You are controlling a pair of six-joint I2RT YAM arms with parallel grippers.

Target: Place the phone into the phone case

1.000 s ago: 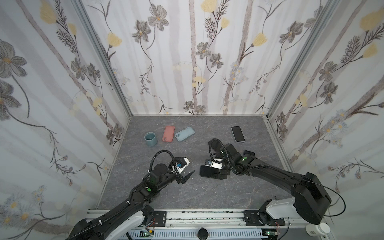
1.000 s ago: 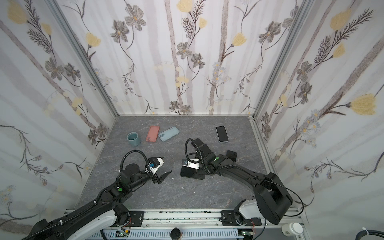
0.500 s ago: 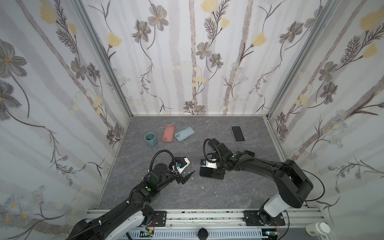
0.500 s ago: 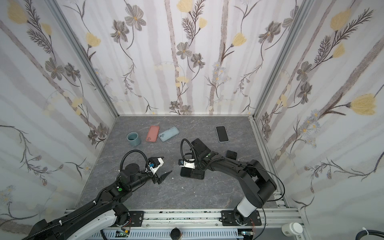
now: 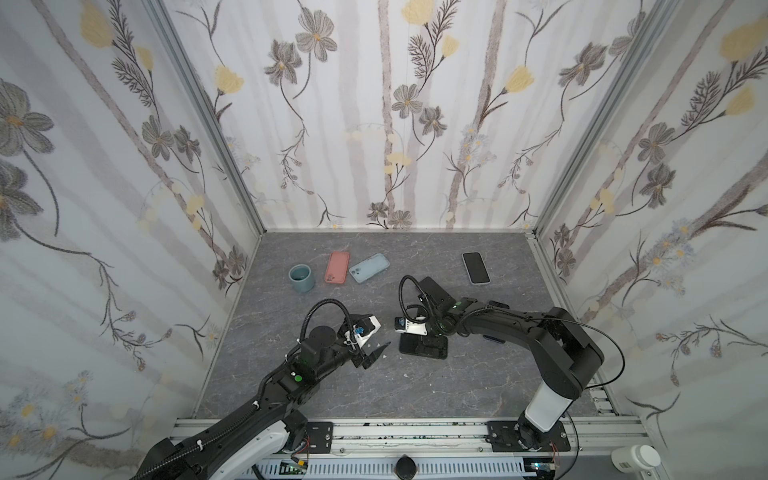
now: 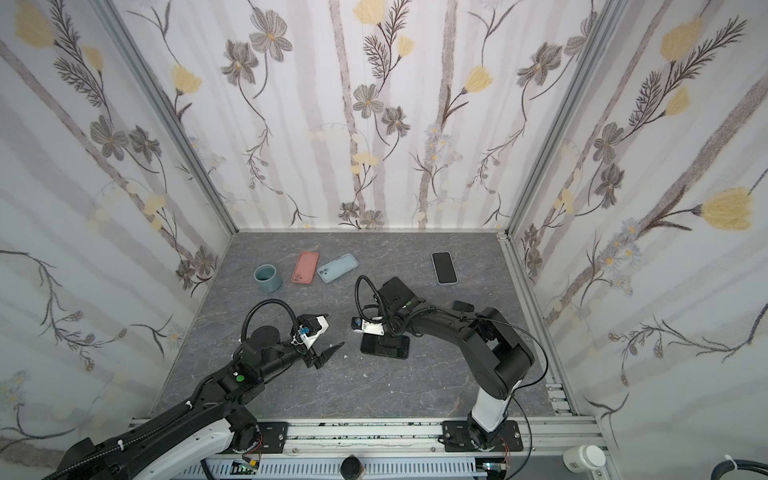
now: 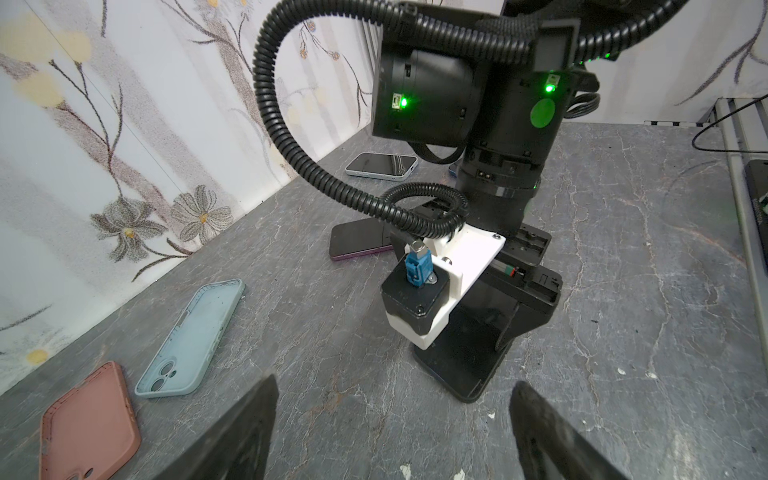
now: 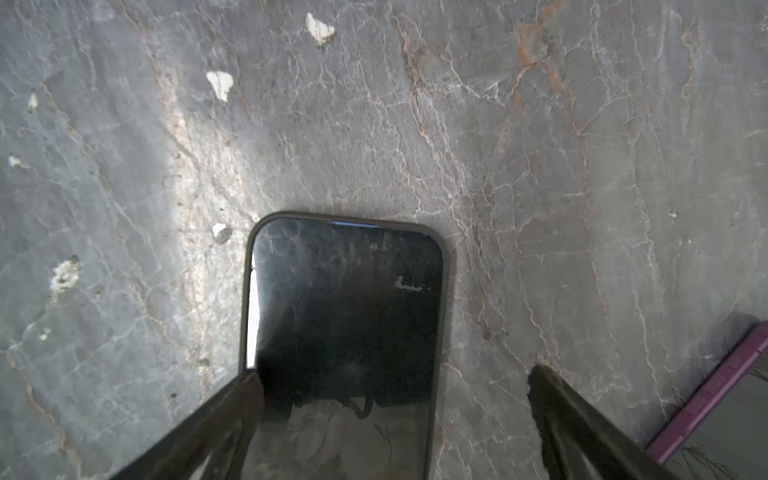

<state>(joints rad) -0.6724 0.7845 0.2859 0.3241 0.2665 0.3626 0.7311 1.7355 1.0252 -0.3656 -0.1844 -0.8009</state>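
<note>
**A:** Fingers [image 7: 245, 428] of the left gripper [image 7: 392, 419] are spread and empty, pointing at the phone [image 8: 349, 307] from near it. The right gripper [image 8: 390, 378] hangs over that phone, spread too, gripping nothing: one finger at a long edge, its mate over bare table [image 8: 540, 208].

**B:** And the phone?

**A:** Flat, screen up, inside the rim of the dark case [image 8: 446, 299]. A bright sliver along one edge suggests that side isn't seated.

**B:** Then press down along that edge, with the left gripper bracing the case against sliding. Mind the purple phone [image 8: 715, 399] close by. The blue case [image 5: 370, 268], pink case [image 5: 336, 267], cup [image 5: 301, 278] and white phone [image 5: 476, 268] are well apart at the back.
</note>
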